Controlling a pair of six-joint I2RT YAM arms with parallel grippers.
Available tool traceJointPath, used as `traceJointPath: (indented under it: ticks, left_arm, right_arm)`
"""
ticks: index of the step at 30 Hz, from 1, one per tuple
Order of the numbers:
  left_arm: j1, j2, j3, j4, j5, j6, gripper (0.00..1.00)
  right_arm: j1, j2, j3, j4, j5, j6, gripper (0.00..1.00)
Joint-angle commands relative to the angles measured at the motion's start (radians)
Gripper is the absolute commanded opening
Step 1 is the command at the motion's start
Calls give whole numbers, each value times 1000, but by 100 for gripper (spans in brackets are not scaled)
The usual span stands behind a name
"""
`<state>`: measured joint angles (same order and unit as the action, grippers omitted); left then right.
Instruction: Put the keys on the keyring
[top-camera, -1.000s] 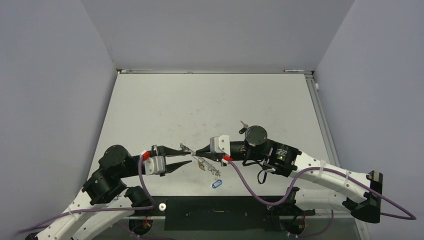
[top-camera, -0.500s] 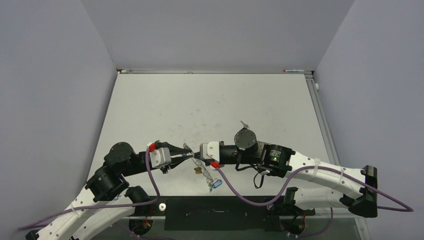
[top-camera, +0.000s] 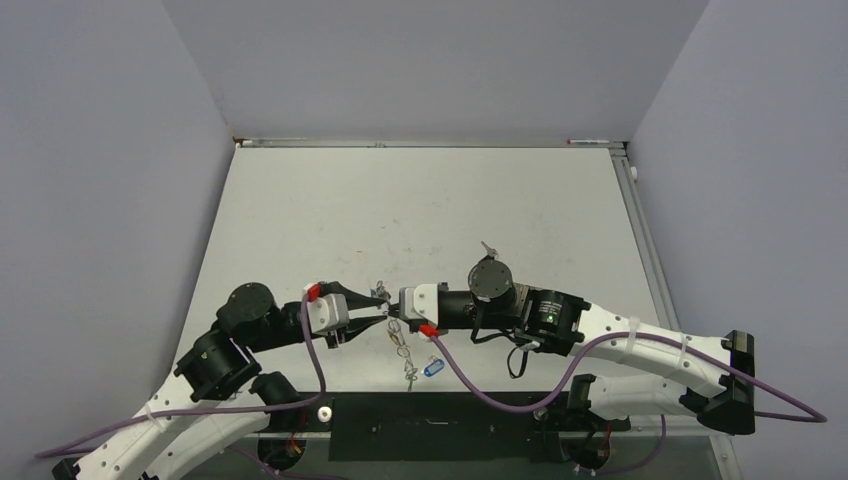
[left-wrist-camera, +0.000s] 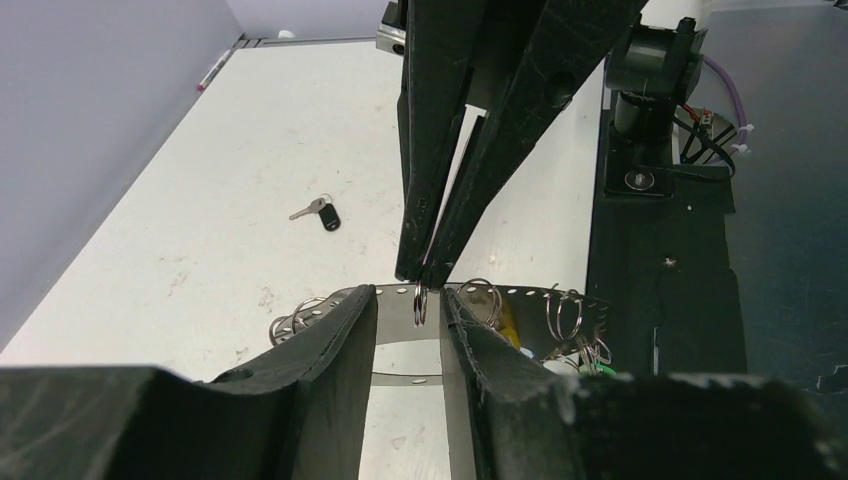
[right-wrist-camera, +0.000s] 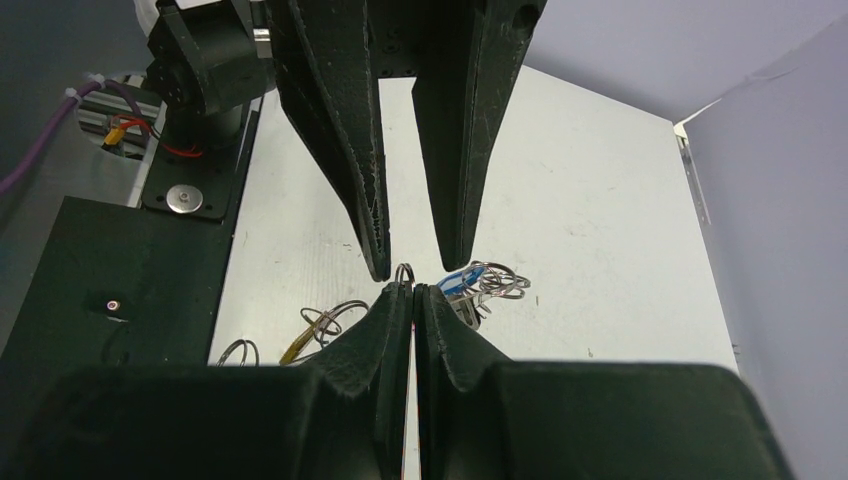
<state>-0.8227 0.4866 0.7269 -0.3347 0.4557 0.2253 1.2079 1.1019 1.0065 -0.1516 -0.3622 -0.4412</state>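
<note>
My right gripper (right-wrist-camera: 412, 287) is shut on a small split ring (right-wrist-camera: 404, 272) that sticks up from its tips. The left gripper (left-wrist-camera: 410, 300) is open, with one finger on each side of that ring (left-wrist-camera: 420, 303), apart from it. The two grippers meet tip to tip, left gripper (top-camera: 380, 306) against right gripper (top-camera: 392, 307). The keyring (left-wrist-camera: 520, 296), a grey perforated band, curves behind the left fingers with several small rings on it. Keys hang below: a blue tag (top-camera: 433, 367), a yellow one (right-wrist-camera: 298, 346). A black key (left-wrist-camera: 324, 213) lies apart on the table.
The white table (top-camera: 420, 210) is walled by grey panels at the left, back and right. A black base plate (top-camera: 430, 425) lies at the near edge between the arm bases. Purple cables (top-camera: 480, 385) loop from both wrists.
The left gripper has turned a little with the right gripper and now straddles the small ring. The right arm shifted left. The key bundle hangs lower and straighter.
</note>
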Motion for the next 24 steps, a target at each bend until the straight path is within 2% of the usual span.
traceJointPath:
  ticks: [1,11,19,24]
  left_arm:
    - [0,12,-4,9,28,3,26]
    - [-1,49,-16,19,39,23,21]
    - [-1,45,-29,8,33,32,31]
    - [-1,36,-34,28,19,27,25]
  right_arm:
    - [13,-27,47,59,11,-10,5]
    - [18,-47,37,71,3,-3,5]
    - [20,-52,32,70,13,-4,5]
    - [21,-47,31,68,9,-2,5]
